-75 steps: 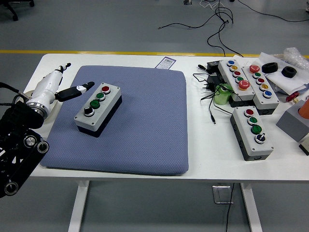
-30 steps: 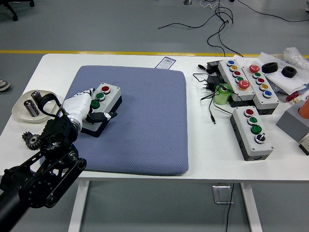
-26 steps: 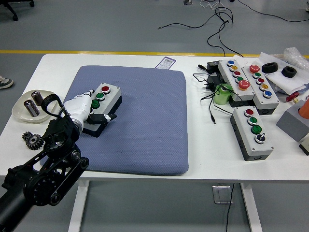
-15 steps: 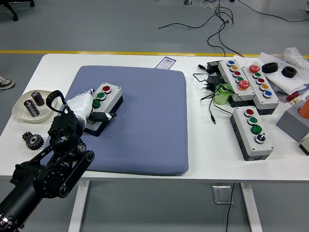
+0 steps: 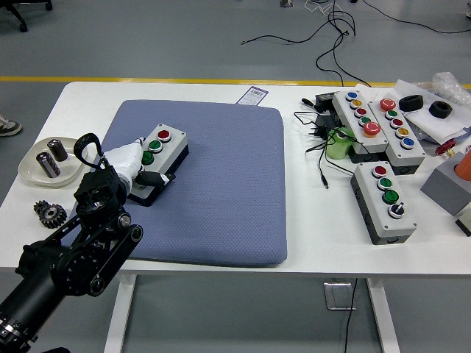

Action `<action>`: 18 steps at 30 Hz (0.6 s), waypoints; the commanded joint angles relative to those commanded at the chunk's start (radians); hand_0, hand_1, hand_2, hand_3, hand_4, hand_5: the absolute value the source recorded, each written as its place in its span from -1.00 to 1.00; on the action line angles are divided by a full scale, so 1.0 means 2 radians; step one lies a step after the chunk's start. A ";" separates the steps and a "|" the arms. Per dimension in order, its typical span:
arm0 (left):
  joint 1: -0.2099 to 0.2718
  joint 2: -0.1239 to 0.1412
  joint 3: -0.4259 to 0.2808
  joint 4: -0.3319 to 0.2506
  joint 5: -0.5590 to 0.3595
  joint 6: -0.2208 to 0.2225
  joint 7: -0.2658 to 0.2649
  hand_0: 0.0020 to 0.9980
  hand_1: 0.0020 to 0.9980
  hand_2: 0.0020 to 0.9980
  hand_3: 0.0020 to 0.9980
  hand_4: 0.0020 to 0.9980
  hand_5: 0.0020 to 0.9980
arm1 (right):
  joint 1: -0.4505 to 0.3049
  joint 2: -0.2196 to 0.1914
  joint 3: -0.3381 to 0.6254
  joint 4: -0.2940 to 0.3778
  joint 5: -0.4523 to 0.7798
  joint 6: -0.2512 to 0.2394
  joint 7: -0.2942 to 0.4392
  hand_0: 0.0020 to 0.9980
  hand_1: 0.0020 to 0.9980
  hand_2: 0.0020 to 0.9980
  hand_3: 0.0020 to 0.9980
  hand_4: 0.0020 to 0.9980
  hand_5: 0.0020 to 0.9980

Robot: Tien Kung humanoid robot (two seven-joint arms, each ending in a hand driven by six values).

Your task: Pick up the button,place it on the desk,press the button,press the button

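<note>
Button box (image 5: pixel 160 151) sits on the blue mat (image 5: pixel 221 191), left-of-centre part, long axis angled toward the mat's far right. Visible on its grey top: a red button at the far end, then two green ones. Near end partly hidden under the left hand (image 5: pixel 132 168). Hand wraps that near end: white palm at the box's left side, black thumb across the top. Reads as gripping the box. Box bottom appears to touch the mat; cannot tell for sure.

Left arm (image 5: pixel 70 257) enters from the lower left corner, crossing the mat's left edge.

Left of the mat on the desk (image 5: pixel 309 243): shallow dish (image 5: pixel 33 168) with dark cylinders, and a gear (image 5: pixel 48 213) nearer the front. Right of the mat: three more button boxes (image 5: pixel 386 195) and loose cables.
</note>
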 joint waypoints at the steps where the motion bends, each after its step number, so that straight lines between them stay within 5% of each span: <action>1: 0.000 0.001 0.000 0.001 0.000 -0.001 0.000 -0.65 -0.49 -0.15 0.52 0.72 -0.47 | 0.000 0.000 0.000 0.000 0.000 0.000 0.000 0.10 0.35 0.44 0.28 -0.37 -0.67; 4: -0.001 0.002 0.001 0.004 0.000 0.002 0.000 -0.65 -0.49 -0.15 0.52 0.72 -0.47 | 0.000 0.000 0.001 0.000 0.000 0.000 0.000 0.10 0.35 0.44 0.28 -0.37 -0.67; 5: -0.001 0.002 0.001 0.004 0.000 0.004 0.000 -0.96 -0.77 -0.54 0.16 0.54 -0.67 | 0.000 0.000 0.001 0.000 0.000 0.000 0.000 0.10 0.35 0.44 0.28 -0.37 -0.67; 10: 0.000 0.005 0.003 0.006 0.000 0.016 0.000 -0.96 -0.77 -0.54 0.16 0.54 -0.67 | 0.000 0.000 0.002 0.000 -0.001 0.000 0.001 0.10 0.35 0.44 0.28 -0.37 -0.67; 11: 0.000 0.006 0.003 0.005 0.000 0.019 0.000 -1.00 -0.88 -0.72 -0.13 0.38 -0.59 | 0.000 0.000 0.002 0.000 0.000 0.000 0.001 0.10 0.35 0.43 0.27 -0.37 -0.67; 16: 0.001 0.013 0.006 0.002 0.000 0.032 0.000 -1.00 -0.88 -0.72 -0.13 0.38 -0.59 | 0.000 0.000 0.002 0.000 0.000 0.000 0.001 0.10 0.35 0.43 0.27 -0.37 -0.67; 17: 0.001 0.014 0.006 0.001 0.000 0.035 0.000 -1.00 -1.00 -0.92 -0.38 0.78 -0.64 | 0.000 0.000 0.002 0.000 0.000 0.000 0.001 0.09 0.35 0.43 0.27 -0.37 -0.67; 18: 0.001 0.016 0.007 0.001 0.000 0.036 0.000 -1.00 -1.00 -0.92 -0.38 0.78 -0.64 | 0.000 0.000 0.002 0.000 0.000 0.000 0.001 0.09 0.35 0.43 0.27 -0.37 -0.67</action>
